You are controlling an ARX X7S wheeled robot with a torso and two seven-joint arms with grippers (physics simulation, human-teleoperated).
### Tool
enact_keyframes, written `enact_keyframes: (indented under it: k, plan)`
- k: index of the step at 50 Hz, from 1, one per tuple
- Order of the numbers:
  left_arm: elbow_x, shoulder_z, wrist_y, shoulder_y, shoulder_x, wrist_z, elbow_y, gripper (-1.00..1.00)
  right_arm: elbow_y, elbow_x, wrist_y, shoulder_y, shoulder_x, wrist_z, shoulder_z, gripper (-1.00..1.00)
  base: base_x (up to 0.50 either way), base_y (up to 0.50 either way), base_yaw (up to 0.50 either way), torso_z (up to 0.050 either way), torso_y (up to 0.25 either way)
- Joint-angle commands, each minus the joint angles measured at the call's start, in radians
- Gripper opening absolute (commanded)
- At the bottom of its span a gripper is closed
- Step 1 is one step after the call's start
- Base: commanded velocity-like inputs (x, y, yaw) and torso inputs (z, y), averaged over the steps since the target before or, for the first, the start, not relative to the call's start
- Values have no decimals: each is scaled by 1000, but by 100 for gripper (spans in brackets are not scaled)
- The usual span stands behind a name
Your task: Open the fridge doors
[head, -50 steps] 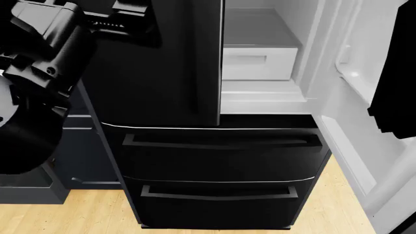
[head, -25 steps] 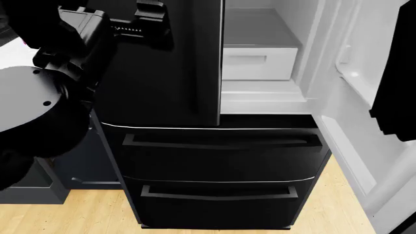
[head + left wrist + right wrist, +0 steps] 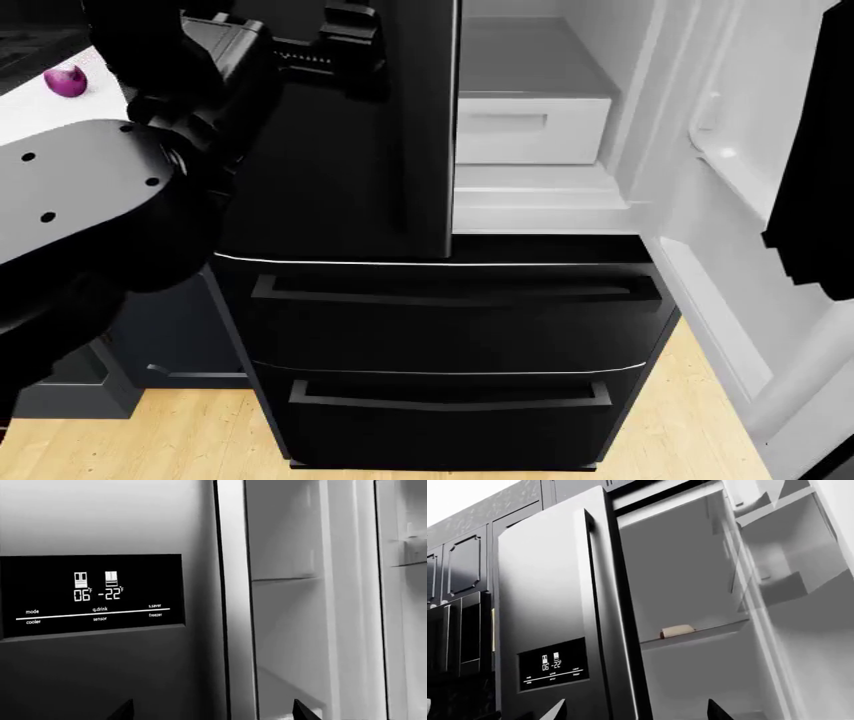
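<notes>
Head view, left fridge door [image 3: 334, 140] closed, right fridge door [image 3: 747, 230] swung open, left gripper [image 3: 314, 45] spread before the closed door's upper face, not gripping it, right gripper [image 3: 635, 711] spread, holding nothing.

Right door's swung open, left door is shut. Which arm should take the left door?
Left. The left gripper is raised in front of the shut left door, jaws open, near its inner edge. The right arm hangs out by the open right door.

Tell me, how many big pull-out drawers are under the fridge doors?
2. The upper drawer sits right below the fridge doors; the lower drawer is beneath it, near the floor. Both look shut.
</notes>
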Motion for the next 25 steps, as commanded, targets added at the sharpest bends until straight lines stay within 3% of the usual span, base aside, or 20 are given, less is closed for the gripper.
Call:
enact_keyframes:
  k: [1,25]
  plan:
    - [14,12,13,-4,25,49,-30,100,-3,1,0,0,-2,-4,-3,100,0,0,0,0,0]
    - [88,53,26,-6,89,70,-172,100,-9,9,-8,-12,4,-12,9,100,0,0,0,0,0]
